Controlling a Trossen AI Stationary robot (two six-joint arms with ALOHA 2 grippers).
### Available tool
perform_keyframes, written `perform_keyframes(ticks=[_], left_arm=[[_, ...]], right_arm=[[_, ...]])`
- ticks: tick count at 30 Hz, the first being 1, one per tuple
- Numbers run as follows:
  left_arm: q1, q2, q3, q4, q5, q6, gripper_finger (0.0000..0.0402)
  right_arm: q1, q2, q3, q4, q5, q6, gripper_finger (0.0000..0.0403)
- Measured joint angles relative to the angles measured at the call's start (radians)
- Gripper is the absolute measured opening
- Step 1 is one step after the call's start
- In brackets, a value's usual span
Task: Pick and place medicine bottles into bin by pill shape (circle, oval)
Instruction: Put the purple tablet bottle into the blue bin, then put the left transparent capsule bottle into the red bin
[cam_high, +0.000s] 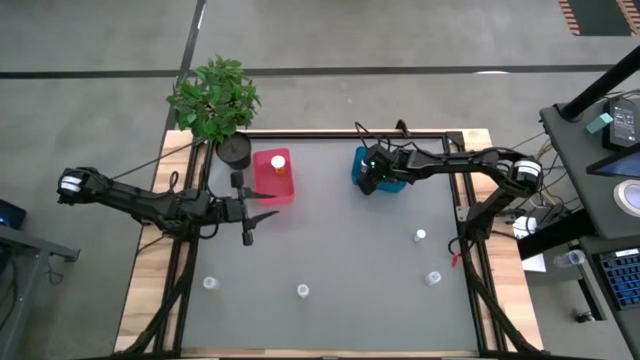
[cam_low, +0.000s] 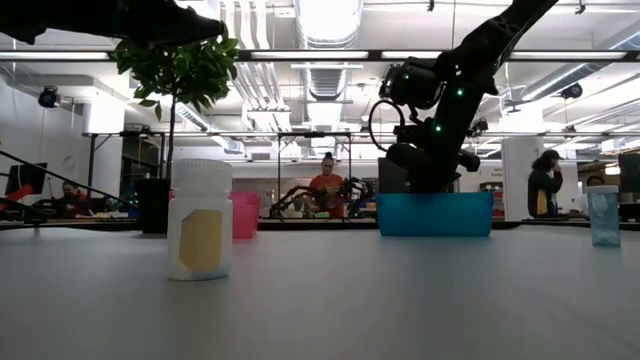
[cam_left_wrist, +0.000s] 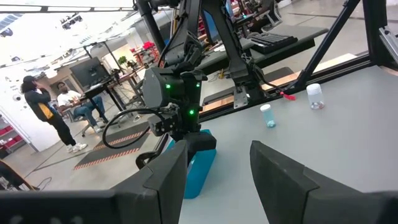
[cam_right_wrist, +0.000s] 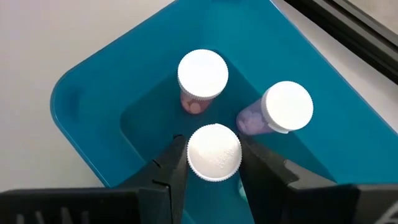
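My right gripper (cam_high: 372, 178) hangs over the teal bin (cam_high: 392, 182) at the far middle of the table, shut on a white-capped medicine bottle (cam_right_wrist: 214, 152). Two more bottles (cam_right_wrist: 203, 74) (cam_right_wrist: 287, 107) are inside that bin, one upright and one leaning. The pink bin (cam_high: 273, 178) holds one bottle (cam_high: 279, 163). My left gripper (cam_high: 250, 216) is open and empty beside the pink bin's near side. Several bottles stand on their bases on the mat: near left (cam_high: 210, 283), near middle (cam_high: 302, 291) and at the right (cam_high: 421, 236) (cam_high: 433, 278). My right gripper pinches the bottle's white cap (cam_right_wrist: 214, 163) between its two fingers (cam_right_wrist: 175, 163), one on each side of the cap. The fingers come from above, pointing down into the teal bin. The bottle is upright; the cap hides whether its base rests on the bin floor.
A potted plant (cam_high: 215, 100) in a dark round pot (cam_high: 234, 150) stands at the far left corner, next to the pink bin. In the low view a bottle (cam_low: 200, 220) stands close to the camera. Open mat lies between the bins and the near bottles.
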Motion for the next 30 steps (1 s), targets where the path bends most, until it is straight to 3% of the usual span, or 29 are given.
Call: perform_keyframes(ticks=[13, 26, 30], left_arm=[[0.0, 0.0, 0.0, 0.006, 0.0, 0.0, 0.0157], [0.0, 0.0, 0.0, 0.017, 0.0, -0.004, 0.0157], [0.0, 0.0, -0.001, 0.05, 0.0, -0.017, 0.0157]], right_arm=[[0.0, -0.007, 0.0, 0.0, 0.0, 0.006, 0.0204], [0.041, -0.178, 0.0, 0.002, 0.003, -0.014, 0.0205], [0.149, -0.263, -0.003, 0.036, 0.14, -0.085, 0.02]])
